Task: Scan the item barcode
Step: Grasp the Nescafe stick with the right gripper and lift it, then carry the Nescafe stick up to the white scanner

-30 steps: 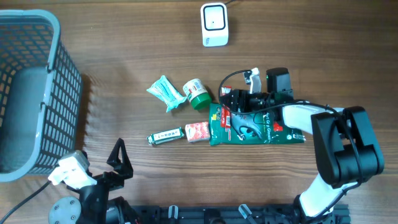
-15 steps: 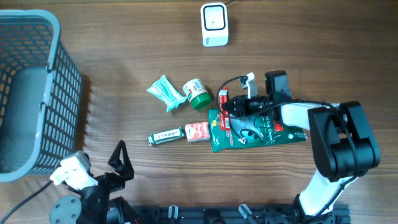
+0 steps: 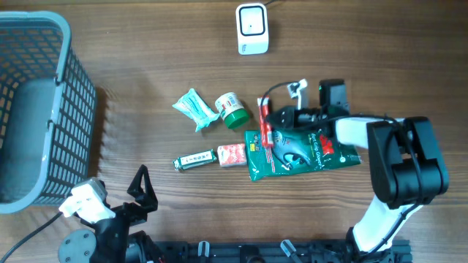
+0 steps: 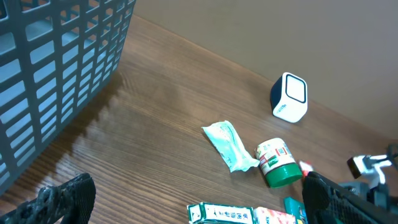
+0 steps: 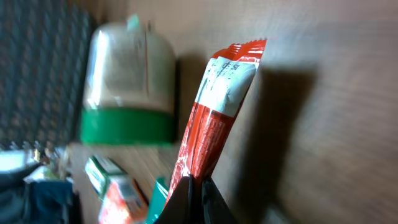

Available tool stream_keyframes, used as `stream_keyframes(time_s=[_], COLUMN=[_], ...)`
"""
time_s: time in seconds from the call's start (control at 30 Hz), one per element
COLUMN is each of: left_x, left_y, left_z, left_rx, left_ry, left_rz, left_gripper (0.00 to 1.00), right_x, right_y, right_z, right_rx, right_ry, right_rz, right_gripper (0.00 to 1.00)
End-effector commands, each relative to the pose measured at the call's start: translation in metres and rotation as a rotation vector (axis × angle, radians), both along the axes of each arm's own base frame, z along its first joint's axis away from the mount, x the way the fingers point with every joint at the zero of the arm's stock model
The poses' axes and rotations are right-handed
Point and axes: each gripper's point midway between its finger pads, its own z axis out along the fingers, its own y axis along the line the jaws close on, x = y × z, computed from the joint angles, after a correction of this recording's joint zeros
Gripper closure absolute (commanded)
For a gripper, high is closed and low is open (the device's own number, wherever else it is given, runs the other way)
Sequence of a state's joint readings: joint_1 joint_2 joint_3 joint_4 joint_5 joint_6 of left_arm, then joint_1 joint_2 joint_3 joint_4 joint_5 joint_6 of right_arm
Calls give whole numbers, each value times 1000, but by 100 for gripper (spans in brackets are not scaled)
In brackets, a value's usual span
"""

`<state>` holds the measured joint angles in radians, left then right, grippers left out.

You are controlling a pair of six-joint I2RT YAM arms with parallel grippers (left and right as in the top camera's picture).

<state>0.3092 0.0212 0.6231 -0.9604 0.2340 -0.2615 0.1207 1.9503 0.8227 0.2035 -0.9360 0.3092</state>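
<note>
In the overhead view, your right gripper (image 3: pixel 266 123) is a little to 3 o'clock of the bench (image 3: pixel 146 58) centre, and its jaws are pressed together, pinching the red sachet (image 3: pixel 263 113) near its middle. The right wrist view shows the sachet standing up from the jaws with its white printed part on top. A green-capped bottle (image 3: pixel 232 109) lies just beside it at 9 o'clock, and a large green pouch (image 3: pixel 307 155) lies under the arm at 6 o'clock. The white scanner (image 3: pixel 252 29) stands well apart at 12 o'clock. Your left gripper (image 3: pixel 142 191) rests at 7 o'clock near the grey basket (image 3: pixel 69 44), its jaws spread wide and holding nothing.
</note>
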Motion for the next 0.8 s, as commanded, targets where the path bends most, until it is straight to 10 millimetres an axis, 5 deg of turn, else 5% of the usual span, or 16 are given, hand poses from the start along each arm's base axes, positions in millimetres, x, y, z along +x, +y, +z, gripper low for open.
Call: stream_keyframes(time_s=[0.0,0.23,0.47,0.6,0.77], left_x=[1,1,1,1,1], left_y=[-1,-1,-1,-1,-1], left_z=[-2,-2,-2,-2,-2], left_rx=[-10,-10,-10,-10,-10], left_ry=[3,3,3,3,3], left_rz=[-4,-4,-4,-4,-4], left_gripper=[0,0,0,0,0], right_x=[28,58,82,98,131], right_y=[-9,-39,-57,-47,-43], right_z=[51,131,236,258,240], right_rx=[106,-28,-506,-676,-815], right_ry=[1,-222,-880,-1134,-1325], right_rz=[-84,-340,-627,-697,-740], right_gripper=[96,96,95,95,95])
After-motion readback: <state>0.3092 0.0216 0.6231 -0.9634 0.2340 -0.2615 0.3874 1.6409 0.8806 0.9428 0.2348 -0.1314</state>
